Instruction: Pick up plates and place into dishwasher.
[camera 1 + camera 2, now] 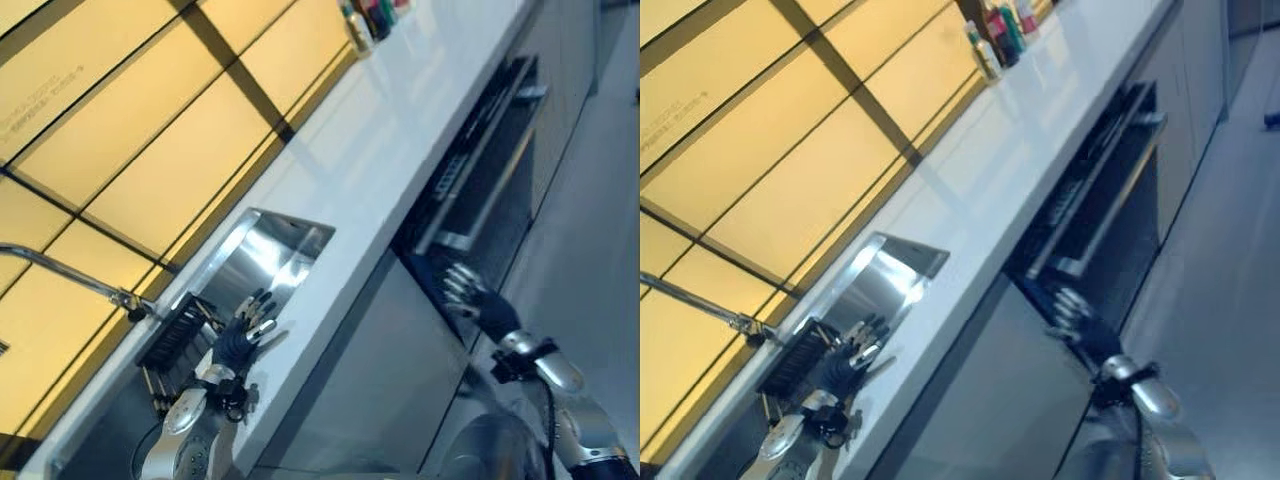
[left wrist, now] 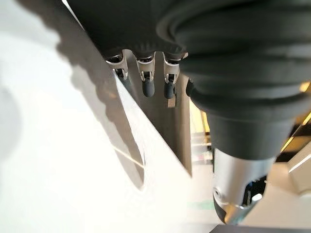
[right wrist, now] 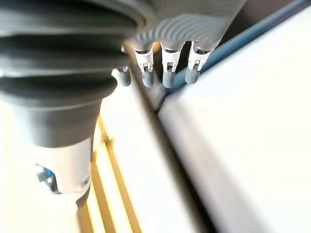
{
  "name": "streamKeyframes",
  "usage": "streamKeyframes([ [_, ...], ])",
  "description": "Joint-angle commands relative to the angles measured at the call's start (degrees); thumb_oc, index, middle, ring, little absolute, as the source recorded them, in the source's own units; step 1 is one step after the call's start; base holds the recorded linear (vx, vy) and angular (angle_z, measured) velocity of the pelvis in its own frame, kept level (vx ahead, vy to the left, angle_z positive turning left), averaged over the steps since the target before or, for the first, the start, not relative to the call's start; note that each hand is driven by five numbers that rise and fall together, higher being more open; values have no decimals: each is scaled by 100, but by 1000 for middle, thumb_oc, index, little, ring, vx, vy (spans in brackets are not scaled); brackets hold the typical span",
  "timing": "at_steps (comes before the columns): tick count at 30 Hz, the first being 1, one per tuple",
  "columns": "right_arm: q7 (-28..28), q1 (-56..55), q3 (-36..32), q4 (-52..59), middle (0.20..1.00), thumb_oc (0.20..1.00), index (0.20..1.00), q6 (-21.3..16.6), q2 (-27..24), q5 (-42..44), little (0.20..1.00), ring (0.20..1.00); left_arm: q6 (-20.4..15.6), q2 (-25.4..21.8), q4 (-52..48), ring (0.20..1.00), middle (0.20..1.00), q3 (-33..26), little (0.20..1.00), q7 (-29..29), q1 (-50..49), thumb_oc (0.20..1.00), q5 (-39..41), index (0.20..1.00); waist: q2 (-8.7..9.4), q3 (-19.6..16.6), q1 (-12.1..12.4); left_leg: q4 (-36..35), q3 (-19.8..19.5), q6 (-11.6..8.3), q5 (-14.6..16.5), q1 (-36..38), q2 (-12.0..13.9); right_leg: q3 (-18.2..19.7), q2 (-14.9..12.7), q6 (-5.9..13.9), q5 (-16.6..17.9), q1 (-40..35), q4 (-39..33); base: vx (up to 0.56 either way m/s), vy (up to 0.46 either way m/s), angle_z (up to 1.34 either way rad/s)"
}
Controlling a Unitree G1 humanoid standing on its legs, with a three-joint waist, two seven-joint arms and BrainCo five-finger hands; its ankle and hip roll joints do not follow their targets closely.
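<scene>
One long white countertop (image 1: 400, 150) runs from about 7 o'clock up to 1 o'clock, with a single steel sink (image 1: 265, 255) sunk into it and one tap (image 1: 70, 275) reaching over the basin from 9 o'clock. One dark dish rack (image 1: 180, 335) sits across the sink's middle; I cannot tell whether plates stand in it. A small cluster of bottles (image 1: 998, 35) stands at the far 12 o'clock end of the counter.

One dishwasher (image 1: 480, 200) is set under the counter, its dark opening lying along the counter's front edge. The floor (image 1: 600, 220) beside it, toward 3 o'clock, is open.

The left hand (image 1: 245, 330) hovers at the sink's front rim just beside the rack, fingers straight and spread, holding nothing. The right hand (image 1: 470, 295) is at the dishwasher's lower near corner, fingers loosely extended, also empty.
</scene>
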State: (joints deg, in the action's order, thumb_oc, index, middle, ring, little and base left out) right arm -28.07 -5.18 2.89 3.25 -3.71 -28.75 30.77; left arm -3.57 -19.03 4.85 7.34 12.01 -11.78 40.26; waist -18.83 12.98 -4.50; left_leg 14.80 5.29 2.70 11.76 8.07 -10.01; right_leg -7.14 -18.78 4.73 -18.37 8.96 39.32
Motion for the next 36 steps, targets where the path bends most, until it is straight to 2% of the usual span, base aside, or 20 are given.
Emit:
streamKeyframes([
  [1, -550, 655, 104, 269, 1000, 1000, 1000, -292, -17, -206, 1000, 1000, -210, -223, 119, 1000, 1000, -510, 1000, -7, 12, 1000, 158, 1000, 268, -624, 199, 170, -41, 205, 80, -427, -141, 50, 164, 44, 1010, -773, -1696, 12, -79, 25],
  [5, -780, 736, 187, 422, 1000, 1000, 1000, -286, -28, -145, 1000, 1000, -324, -246, 251, 1000, 1000, -611, 1000, -45, 153, 1000, 108, 1000, 614, -816, 318, -52, -101, 124, 0, -248, 4, -94, 353, 83, 1098, -1068, -2133, -45, -103, 33],
  [7, -807, 796, 120, 410, 1000, 1000, 1000, -306, -30, -36, 1000, 1000, -344, -303, 285, 1000, 1000, -780, 1000, -45, 262, 1000, 94, 1000, 883, -955, 413, -223, -112, 31, -93, -172, 153, -206, 564, 73, 1153, -1260, -2467, -97, -168, 7],
  [8, -798, 806, 114, 394, 1000, 1000, 1000, -315, -25, -13, 1000, 1000, -351, -314, 288, 1000, 1000, -802, 1000, -46, 274, 1000, 103, 1000, 916, -966, 419, -252, -121, 19, -108, -156, 174, -223, 591, 70, 1163, -1296, -2520, -106, -149, 17],
  [11, -586, 851, 49, 296, 1000, 1000, 1000, -361, 97, -9, 1000, 1000, -311, -404, 220, 1000, 1000, -983, 1000, -12, 352, 1000, 57, 1000, 1210, -1067, 518, -394, -164, -42, -184, -157, 315, -296, 769, 48, 1224, -1459, -2843, -101, -163, 11],
  [13, -38, 819, -23, 190, 1000, 1000, 1000, -412, 206, -212, 1000, 1000, -270, -467, 134, 1000, 1000, -1154, 1000, 64, 412, 1000, -7, 1000, 1480, -1135, 645, -547, -206, -93, -273, -173, 452, -360, 934, 14, 1296, -1591, -3136, -135, -215, 7],
  [16, 445, 798, -146, 165, 1000, 1000, 1000, -533, 222, -282, 1000, 1000, -180, -520, 10, 1000, 1000, -1335, 1000, 124, 449, 1000, -63, 1000, 1678, -1157, 741, -691, -252, -108, -352, -187, 561, -387, 1073, -16, 1372, -1674, -3384, -130, -161, 16],
  [20, 561, 883, -264, 410, 1000, 1000, 1000, -697, 214, -154, 1000, 1000, -187, -547, -73, 1000, 1000, -1432, 1000, 91, 546, 1000, -16, 1000, 1810, -1155, 810, -858, -312, -121, -428, -209, 633, -373, 1185, -49, 1422, -1693, -3573, -115, -87, 2],
  [23, 758, 1206, -160, 510, 1000, 1000, 1000, -639, 182, -230, 1000, 1000, -284, -523, -72, 1000, 1000, -1336, 1000, -54, 721, 1000, 55, 1000, 1855, -1171, 873, -956, -389, -142, -479, -235, 646, -355, 1246, -66, 1452, -1689, -3685, -102, -5, -1],
  [27, 1172, 1883, 268, 572, 1000, 1000, 1000, -402, 104, -463, 1000, 1000, -434, -422, -85, 1000, 1000, -1084, 1000, -631, 1029, 1000, 90, 1000, 1940, -1168, 1022, -1040, -501, -190, -560, -313, 677, -409, 1286, -97, 1452, -1673, -3749, -98, 5, 5],
  [32, 1638, 2499, 802, 399, 1000, 1000, 1000, -228, 135, -445, 1000, 1000, -685, -277, -56, 1000, 1000, -802, 1000, -1112, 1316, 1000, -113, 1000, 2109, -1120, 1334, -1109, -680, -254, -648, -410, 719, -795, 1252, -133, 1381, -1689, -3692, -81, -22, 29],
  [36, 1954, 2800, 1244, 233, 1000, 1000, 1000, -247, 230, -552, 1000, 1000, -636, -270, -171, 1000, 1000, -655, 1000, -1256, 1402, 1000, -226, 1000, 2195, -1066, 1622, -1135, -903, -296, -735, -502, 739, -1152, 1221, -170, 1316, -1715, -3625, -64, -21, 47],
])
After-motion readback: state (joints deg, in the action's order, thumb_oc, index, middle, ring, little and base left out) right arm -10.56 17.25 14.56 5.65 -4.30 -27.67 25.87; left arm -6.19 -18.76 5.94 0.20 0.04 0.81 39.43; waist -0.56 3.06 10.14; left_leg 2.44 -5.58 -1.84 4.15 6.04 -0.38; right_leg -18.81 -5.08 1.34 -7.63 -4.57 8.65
